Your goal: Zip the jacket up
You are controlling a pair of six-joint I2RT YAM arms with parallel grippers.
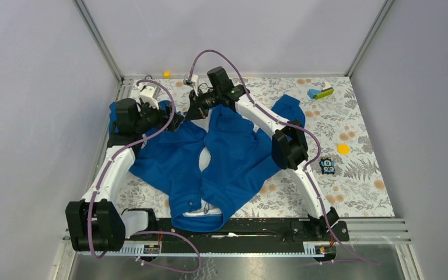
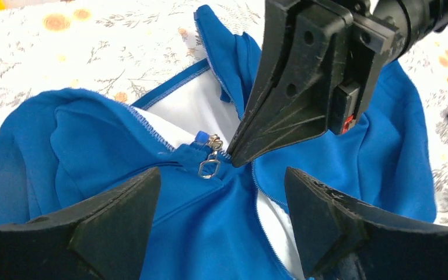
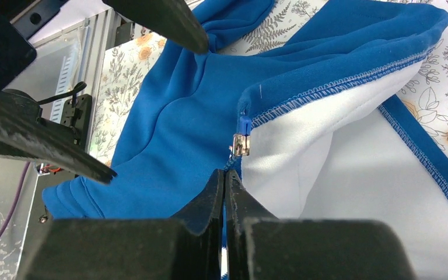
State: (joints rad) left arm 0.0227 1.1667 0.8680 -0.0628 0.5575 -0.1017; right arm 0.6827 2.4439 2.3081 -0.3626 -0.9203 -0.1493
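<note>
The royal-blue jacket (image 1: 233,157) lies spread on the table with its front open and the white lining showing (image 3: 338,151). The silver zipper slider (image 2: 210,166) (image 3: 239,144) sits at the far end of the opening, near the hem. My right gripper (image 3: 224,175) (image 1: 191,112) is shut on the jacket's zipper edge just beside the slider; its tip (image 2: 236,158) shows in the left wrist view. My left gripper (image 2: 221,181) (image 1: 175,121) hangs open over the blue cloth, one finger on each side of the slider, holding nothing.
A small yellow block (image 1: 166,74) and a blue-and-green block (image 1: 321,92) lie at the back edge. A yellow disc (image 1: 343,149) and a small black toy (image 1: 327,166) sit at the right. Grey walls enclose the table; a metal rail (image 1: 373,227) runs along the near edge.
</note>
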